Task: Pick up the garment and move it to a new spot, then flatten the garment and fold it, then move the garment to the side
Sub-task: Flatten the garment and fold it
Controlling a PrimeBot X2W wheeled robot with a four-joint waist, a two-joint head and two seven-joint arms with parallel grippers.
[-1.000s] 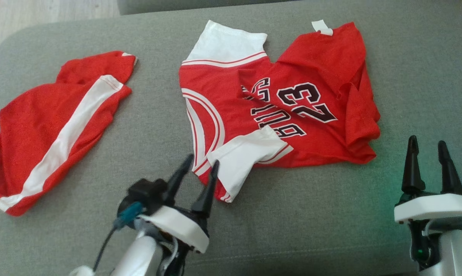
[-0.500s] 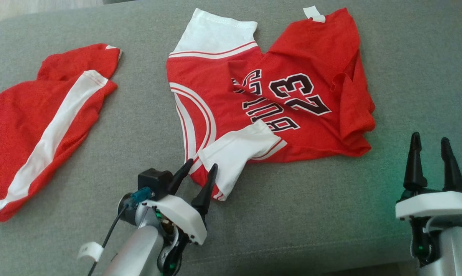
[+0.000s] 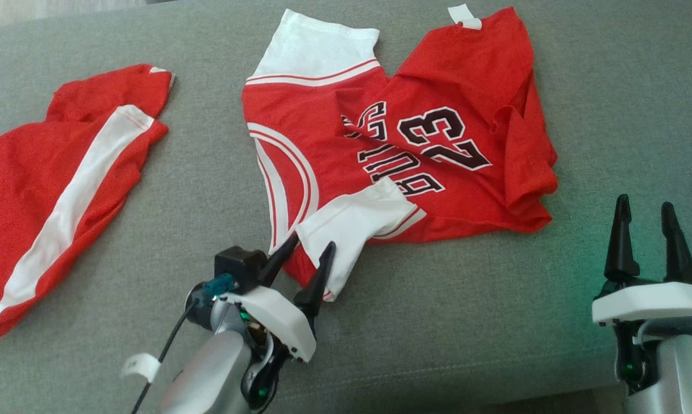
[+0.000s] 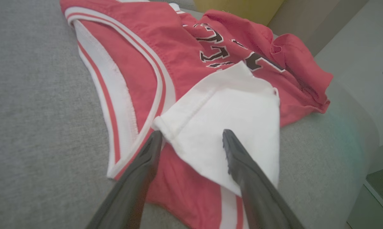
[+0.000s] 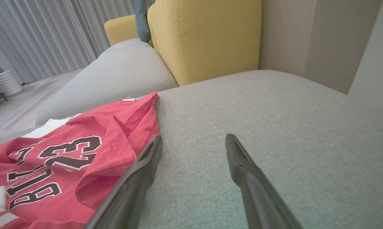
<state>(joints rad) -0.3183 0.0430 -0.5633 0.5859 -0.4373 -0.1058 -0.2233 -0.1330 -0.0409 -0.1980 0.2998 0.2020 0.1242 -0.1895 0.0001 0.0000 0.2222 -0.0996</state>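
stage: pick-up pending, no flattening, no fold | jersey (image 3: 317, 138): crumpled, frame centre | left gripper (image 3: 313, 240): wide, at white sleeve (image 3: 357, 218) edge, nothing held | right gripper (image 3: 645, 202): wide — empty, lower right

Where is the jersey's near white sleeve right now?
Head view: the white sleeve lies left of centre, folded over the near edge of the jersey, with the open left gripper flanking its near corner.
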